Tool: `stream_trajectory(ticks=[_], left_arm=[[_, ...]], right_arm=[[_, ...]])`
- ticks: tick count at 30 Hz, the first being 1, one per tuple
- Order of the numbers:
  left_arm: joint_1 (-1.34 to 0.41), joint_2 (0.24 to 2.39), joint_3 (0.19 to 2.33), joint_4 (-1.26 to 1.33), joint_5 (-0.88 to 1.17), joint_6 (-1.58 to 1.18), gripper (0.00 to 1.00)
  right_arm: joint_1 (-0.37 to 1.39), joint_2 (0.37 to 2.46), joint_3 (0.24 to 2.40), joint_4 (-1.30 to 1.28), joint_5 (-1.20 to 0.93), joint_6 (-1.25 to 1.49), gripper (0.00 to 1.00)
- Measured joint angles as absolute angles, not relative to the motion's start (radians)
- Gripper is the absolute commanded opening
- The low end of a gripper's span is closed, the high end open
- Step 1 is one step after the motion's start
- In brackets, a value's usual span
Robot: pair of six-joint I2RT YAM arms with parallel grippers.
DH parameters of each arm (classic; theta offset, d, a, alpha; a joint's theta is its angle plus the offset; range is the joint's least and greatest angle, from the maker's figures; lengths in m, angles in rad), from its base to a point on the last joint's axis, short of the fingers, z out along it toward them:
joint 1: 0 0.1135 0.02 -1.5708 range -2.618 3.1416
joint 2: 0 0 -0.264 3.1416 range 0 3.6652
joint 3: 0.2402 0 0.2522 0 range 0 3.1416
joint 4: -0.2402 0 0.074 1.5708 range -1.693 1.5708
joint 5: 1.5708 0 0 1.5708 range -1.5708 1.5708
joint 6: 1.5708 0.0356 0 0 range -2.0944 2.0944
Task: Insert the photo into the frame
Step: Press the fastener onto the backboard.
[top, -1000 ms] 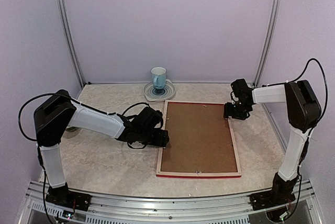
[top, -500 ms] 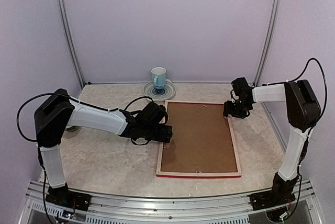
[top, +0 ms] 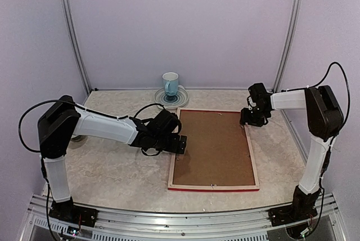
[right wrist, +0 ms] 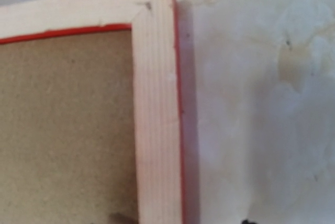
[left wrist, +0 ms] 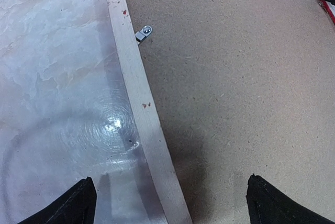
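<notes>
marbled tabletop [top: 112, 168] bore the red-edged wooden frame [top: 173, 169]; left gripper [top: 180, 144], fingers [left wrist: 73, 205] wide astride its left rail, might shove it; right gripper [top: 247, 119]: fingers partly open.

The left black two-finger gripper [top: 181, 144] is now further right than a second ago and a touch nearer the table's far edge. It reaches further over the left rail of the large rectangular red-edged frame with pale wood rails [top: 254, 168]. Most of that shift comes in the first half second, then only a small nudge. The left forearm stretches out with it across the pale marbled table [top: 112, 168]. Its jaws are wider than before. In the wrist view the fingertips [left wrist: 73, 203] sit far apart, one over the table, the other over the brown fibreboard backing [left wrist: 235, 77], with the rail between them and ungripped.
</notes>
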State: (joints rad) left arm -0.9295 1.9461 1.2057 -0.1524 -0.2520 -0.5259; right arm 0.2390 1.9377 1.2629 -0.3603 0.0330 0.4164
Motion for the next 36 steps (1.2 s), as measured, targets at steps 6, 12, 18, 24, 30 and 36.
stream_trajectory(ticks=[6, 12, 18, 24, 30, 36], left_arm=[[-0.932, 1.949, 1.206, -0.159, -0.255, -0.526, 0.99], [-0.932, 1.959, 1.206, -0.16, -0.255, -0.526, 0.98], [-0.933, 1.959, 1.206, -0.162, -0.255, -0.526, 0.99], [-0.933, 1.965, 1.206, -0.163, -0.255, -0.527, 0.99], [-0.933, 1.973, 1.206, -0.165, -0.255, -0.528, 0.99], [-0.933, 1.973, 1.206, -0.165, -0.255, -0.533, 0.99]], right_arm=[[0.239, 1.943, 1.263, -0.36, 0.022, 0.411, 0.54], [0.238, 1.963, 1.263, -0.353, 0.011, 0.409, 0.52], [0.236, 1.963, 1.259, -0.344, 0.004, 0.409, 0.5], [0.235, 1.959, 1.247, -0.327, 0.0, 0.41, 0.49], [0.235, 1.94, 1.219, -0.316, 0.0, 0.412, 0.46], [0.235, 1.927, 1.2, -0.307, -0.003, 0.413, 0.46]])
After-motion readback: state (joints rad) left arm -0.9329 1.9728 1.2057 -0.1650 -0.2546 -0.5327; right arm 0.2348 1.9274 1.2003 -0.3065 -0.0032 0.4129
